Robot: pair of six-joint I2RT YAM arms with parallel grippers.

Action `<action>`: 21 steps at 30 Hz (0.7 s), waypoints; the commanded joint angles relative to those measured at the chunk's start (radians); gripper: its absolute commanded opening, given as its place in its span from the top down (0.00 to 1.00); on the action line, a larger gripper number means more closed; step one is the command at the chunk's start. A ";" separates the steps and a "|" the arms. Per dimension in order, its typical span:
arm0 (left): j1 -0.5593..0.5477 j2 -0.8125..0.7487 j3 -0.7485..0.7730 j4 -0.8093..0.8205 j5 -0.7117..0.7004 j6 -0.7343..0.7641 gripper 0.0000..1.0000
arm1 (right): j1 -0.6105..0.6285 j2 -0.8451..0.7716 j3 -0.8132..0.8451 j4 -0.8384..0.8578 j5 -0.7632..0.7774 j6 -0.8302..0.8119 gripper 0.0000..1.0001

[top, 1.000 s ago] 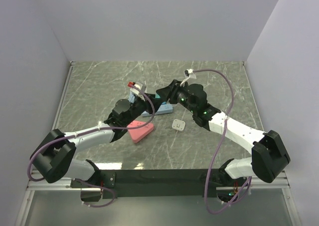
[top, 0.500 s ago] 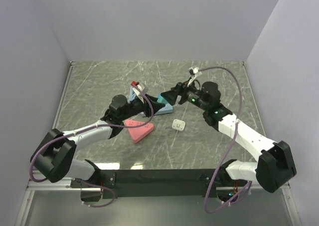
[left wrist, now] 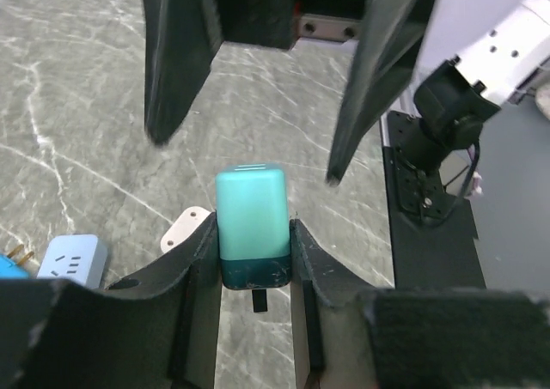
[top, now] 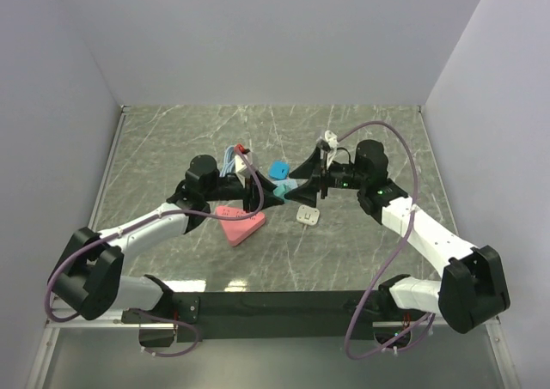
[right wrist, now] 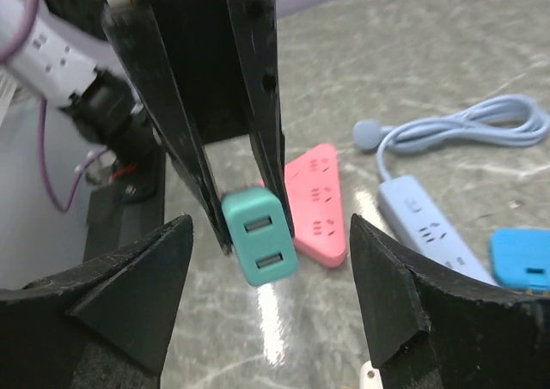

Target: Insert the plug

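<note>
The grey marble tabletop (top: pixel 172 140) carries both arms. The left pincer (top: pixel 268 196) is closed on the teal plug (left wrist: pixel 251 209), holding its two sides. The right pincer (top: pixel 302 185) is wide open, near the plug at its 3 o'clock.

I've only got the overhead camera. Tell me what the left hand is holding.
Observer: The left hand is clamped on a teal charger, gripping it from both sides.
Operator: Report the right hand.
Observer: The right hand is wide open, and its fingers are not touching the charger.
Operator: Describe the charger face pointing at the right hand.
Observer: That face shows two rectangular ports, one above the other.
</note>
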 commanded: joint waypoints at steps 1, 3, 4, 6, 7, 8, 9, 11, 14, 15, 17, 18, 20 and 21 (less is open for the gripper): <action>0.000 -0.052 0.037 -0.018 0.075 0.054 1.00 | 0.002 0.012 0.035 -0.056 -0.113 -0.084 0.21; 0.000 -0.063 0.039 -0.036 0.066 0.064 1.00 | 0.002 0.010 0.028 -0.060 -0.148 -0.089 0.23; 0.000 -0.066 0.040 -0.042 0.065 0.069 1.00 | 0.003 0.012 0.026 -0.061 -0.154 -0.088 0.23; 0.000 -0.067 0.040 -0.048 0.075 0.075 1.00 | 0.003 0.018 0.028 -0.073 -0.154 -0.114 0.23; 0.000 -0.067 0.036 -0.041 0.088 0.072 1.00 | 0.007 0.023 0.028 -0.070 -0.162 -0.114 0.23; 0.000 -0.066 0.036 -0.033 0.104 0.066 1.00 | 0.008 0.032 0.029 -0.061 -0.177 -0.109 0.24; 0.000 -0.063 0.037 -0.028 0.108 0.065 1.00 | 0.013 0.035 0.038 -0.067 -0.179 -0.112 0.25; 0.000 -0.060 0.040 -0.039 0.101 0.071 1.00 | 0.033 0.044 0.051 -0.104 -0.179 -0.140 0.28; 0.000 -0.063 0.039 -0.041 0.097 0.074 1.00 | 0.059 0.058 0.061 -0.121 -0.174 -0.161 0.32; 0.000 -0.064 0.039 -0.039 0.101 0.074 1.00 | 0.065 0.063 0.069 -0.127 -0.173 -0.166 0.34; 0.000 -0.066 0.039 -0.042 0.108 0.077 1.00 | 0.069 0.069 0.072 -0.121 -0.173 -0.169 0.41; 0.001 -0.063 0.037 -0.044 0.111 0.077 1.00 | 0.072 0.070 0.063 -0.103 -0.176 -0.161 0.44; 0.000 -0.056 0.037 -0.042 0.112 0.077 1.00 | 0.073 0.064 0.049 -0.061 -0.180 -0.140 0.50; 0.000 -0.053 0.037 -0.042 0.114 0.077 1.00 | 0.073 0.061 0.046 -0.057 -0.180 -0.140 0.53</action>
